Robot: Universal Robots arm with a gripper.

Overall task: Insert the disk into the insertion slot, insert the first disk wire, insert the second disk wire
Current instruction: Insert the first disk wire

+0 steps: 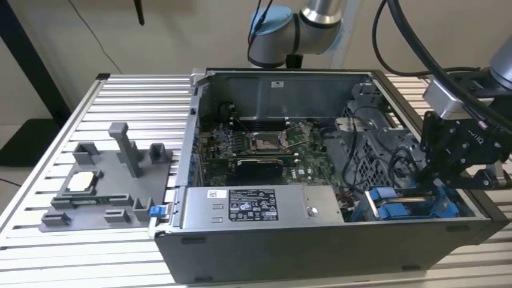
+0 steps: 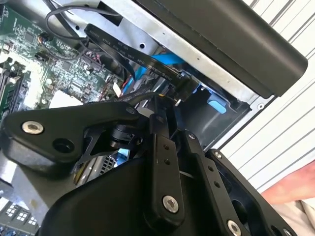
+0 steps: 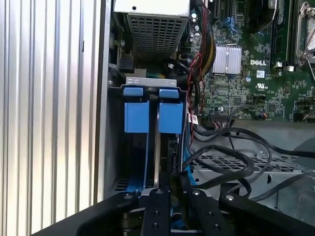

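Arm (image 1: 316, 21) arched overhead, black gripper (image 1: 424, 177) angled steeply downward

We read this as a robotics lab or test bench. The work surface is a slotted aluminium-profile table (image 1: 128, 102). On it sits an opened desktop computer case (image 1: 320, 252) with its motherboard (image 1: 264, 144) bare. Near the table edge at the exterior view's left, a grey fixture (image 1: 128, 157) carries a processor chip (image 1: 83, 182). An industrial robot arm (image 1: 312, 24) hangs over the far edge.

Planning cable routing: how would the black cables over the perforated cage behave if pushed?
The black cables are likely floppy: they lie in loose loops. Probably light, being thin. They may snag, crossing one another over the perforated cage.
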